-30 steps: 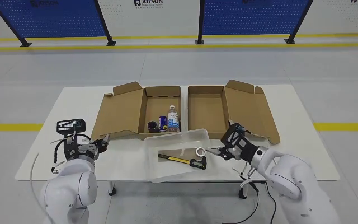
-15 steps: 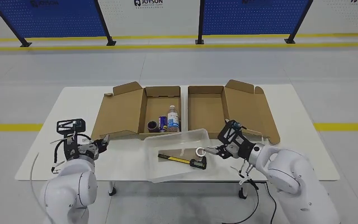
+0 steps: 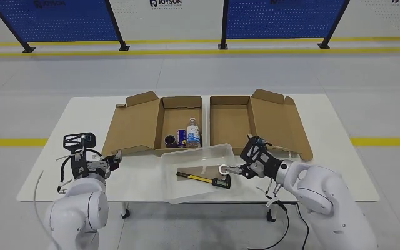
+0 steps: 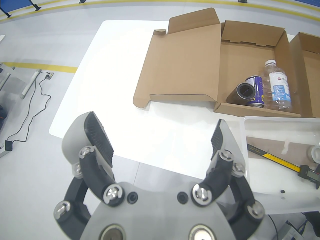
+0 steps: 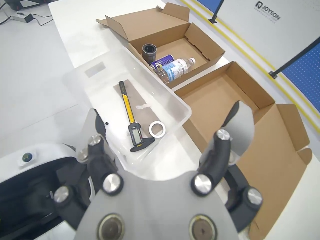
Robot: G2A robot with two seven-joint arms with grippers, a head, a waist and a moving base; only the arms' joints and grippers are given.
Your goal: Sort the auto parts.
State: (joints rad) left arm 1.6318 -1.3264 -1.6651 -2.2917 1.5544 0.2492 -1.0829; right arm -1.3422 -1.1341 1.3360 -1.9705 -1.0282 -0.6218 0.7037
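We judge the pick from the clear tray [image 3: 187, 152], lower centre of the top view, to be the step in hand. Our right hand [image 3: 234, 169], fingers apart, sits at the tray's right end, just beside the metal ring [image 3: 223, 169]. The next move calls for lowering over the ring and closing on it.

The caliper [image 3: 203, 179] lies flat in the tray, its long axis running left to right and its display head toward the lower right.

Our left hand [image 4: 157, 126], fingers apart and holding nothing, hangs at the lower left, near the worktop [image 3: 87, 119] edge.
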